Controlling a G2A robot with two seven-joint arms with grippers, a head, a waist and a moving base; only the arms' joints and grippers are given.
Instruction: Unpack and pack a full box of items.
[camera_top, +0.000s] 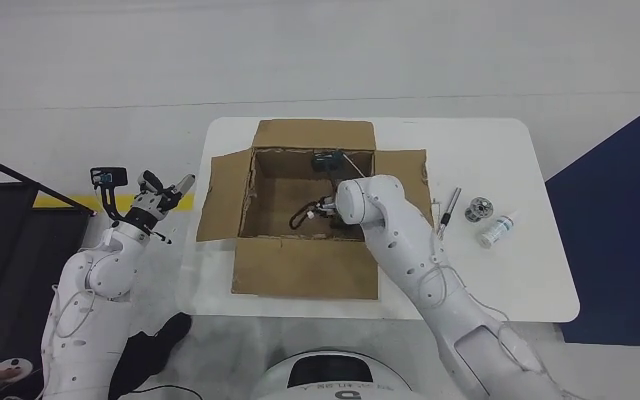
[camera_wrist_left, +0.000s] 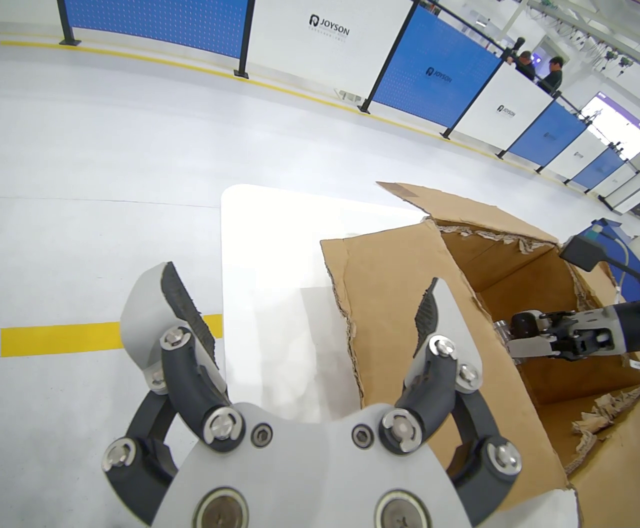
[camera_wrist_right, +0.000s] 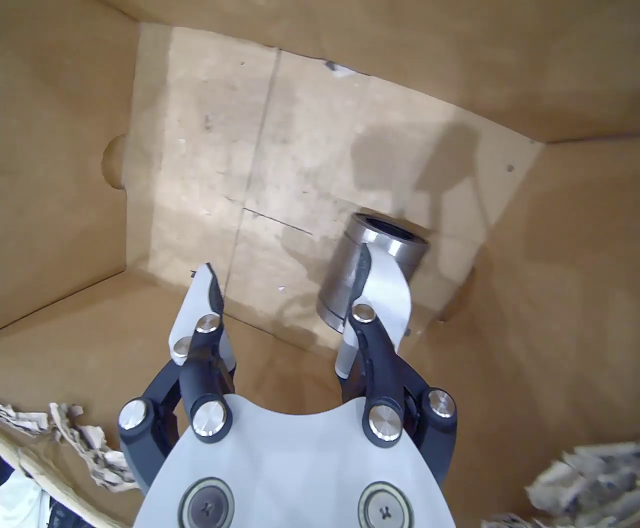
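An open cardboard box stands mid-table with its flaps spread. My right gripper is down inside it, open, just above the box floor. A short metal cylinder lies on that floor, beyond and beneath the right-hand finger, showing partly on that finger's inner side. In the top view the right gripper shows low in the box. My left gripper hangs open and empty beyond the table's left edge, beside the box's left flap; in the top view the left gripper is over the floor.
On the white table to the right of the box lie a pen-like tool, a metal spool and a small white bottle. The box's cut edges are torn and ragged.
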